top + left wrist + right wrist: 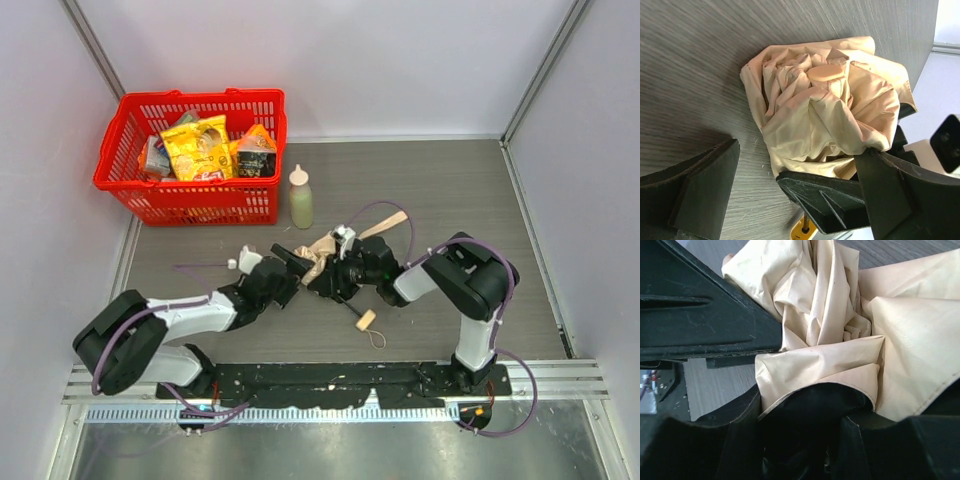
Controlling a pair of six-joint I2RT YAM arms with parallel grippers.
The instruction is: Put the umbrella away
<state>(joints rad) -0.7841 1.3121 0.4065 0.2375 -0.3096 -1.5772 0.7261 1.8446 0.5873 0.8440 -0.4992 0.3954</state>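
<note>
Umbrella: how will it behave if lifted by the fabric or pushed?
The umbrella fabric is crumpled in loose folds, so it will probably be floppy and sag rather than lift as one piece. Its knob handle lies out on a thin shaft, so it may swing or drag. Bunched like this, it seems unlikely to roll.

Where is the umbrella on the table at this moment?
In the top view, the umbrella lies crumpled at the middle of the table, on the near side of the pale green bottle, with the red basket further left.
</note>
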